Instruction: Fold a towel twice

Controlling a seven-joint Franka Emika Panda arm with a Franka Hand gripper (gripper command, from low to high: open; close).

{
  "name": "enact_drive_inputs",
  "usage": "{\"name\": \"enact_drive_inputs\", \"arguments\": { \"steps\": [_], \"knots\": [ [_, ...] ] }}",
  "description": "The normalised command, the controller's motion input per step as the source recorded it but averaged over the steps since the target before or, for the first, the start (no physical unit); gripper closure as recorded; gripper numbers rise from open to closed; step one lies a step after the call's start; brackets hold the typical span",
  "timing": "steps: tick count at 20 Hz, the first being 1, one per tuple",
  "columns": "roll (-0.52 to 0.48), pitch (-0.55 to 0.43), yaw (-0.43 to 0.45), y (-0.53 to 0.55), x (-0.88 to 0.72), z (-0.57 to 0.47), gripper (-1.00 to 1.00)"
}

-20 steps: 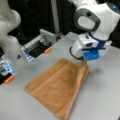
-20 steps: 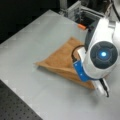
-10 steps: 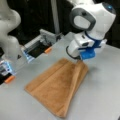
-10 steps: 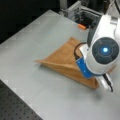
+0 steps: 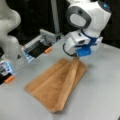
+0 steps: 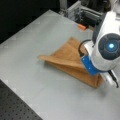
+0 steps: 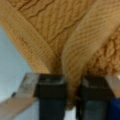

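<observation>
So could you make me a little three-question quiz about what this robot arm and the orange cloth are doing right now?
1. True or false: the gripper is pinching a fold of the towel.
2. In a front view, the pinched part of the towel is: A) flat on the table, B) lifted into a ridge, C) rolled into a ball.
3. Fill in: in a front view, the gripper is at the towel's ____ end (top or bottom of the picture).

Key: 1 true; 2 B; 3 top.
</observation>
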Motion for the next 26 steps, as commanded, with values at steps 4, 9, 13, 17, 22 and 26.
{"name": "enact_drive_inputs", "arguments": {
  "steps": [4,9,13,17,22,26],
  "knots": [
    [0.199,-0.16,0.002,-0.04,-0.51,-0.01,1.0],
    [0.225,-0.173,0.013,-0.07,-0.58,-0.02,1.0],
    [0.241,-0.214,0.006,-0.08,-0.52,-0.05,1.0],
    [0.266,-0.247,-0.012,-0.07,-0.46,-0.07,1.0],
    [0.26,-0.27,-0.059,-0.02,-0.47,-0.13,1.0],
    [0.264,-0.296,-0.112,0.08,-0.45,-0.18,1.0]
  ]
}}
